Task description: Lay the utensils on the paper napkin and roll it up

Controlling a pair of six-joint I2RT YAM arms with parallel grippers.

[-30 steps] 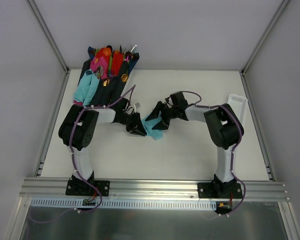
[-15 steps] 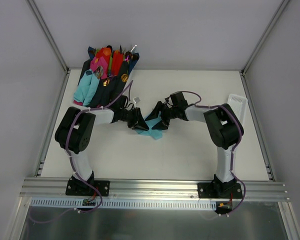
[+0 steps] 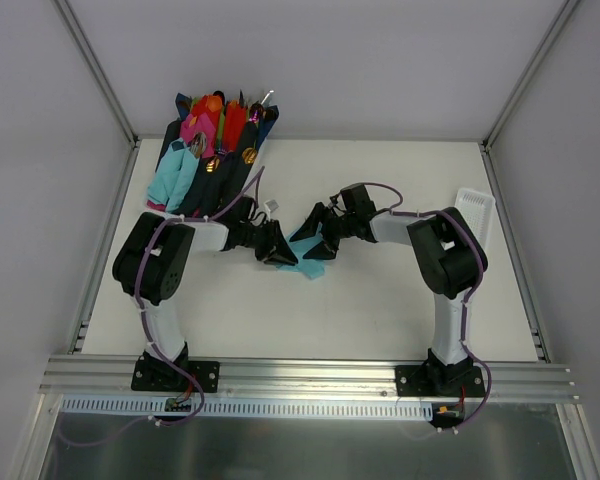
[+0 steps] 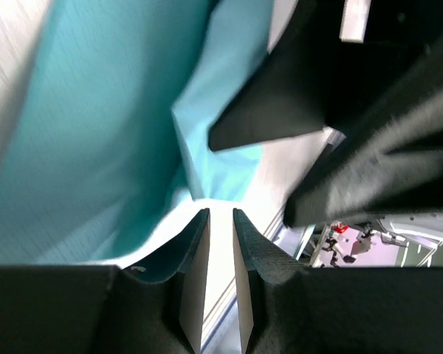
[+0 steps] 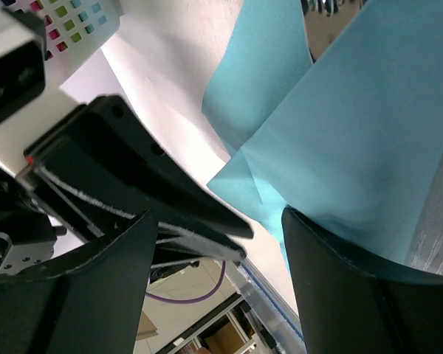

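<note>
Showing a white table (image 3: 380,310), with a heap of coloured napkin bundles (image 3: 205,150) crowding its far left corner. Finding the teal paper napkin (image 3: 302,266) lying folded and rumpled mid-table, between both arms. Reaching in from the right with the right gripper (image 3: 316,248), jaws spread wide around a napkin fold. Meeting it from the left with the left gripper (image 3: 283,256), fingers (image 4: 196,273) standing nearly together, keeping a thin slit with nothing in it. Glimpsing shiny utensils (image 5: 328,6) peeking beneath the fold.
</note>
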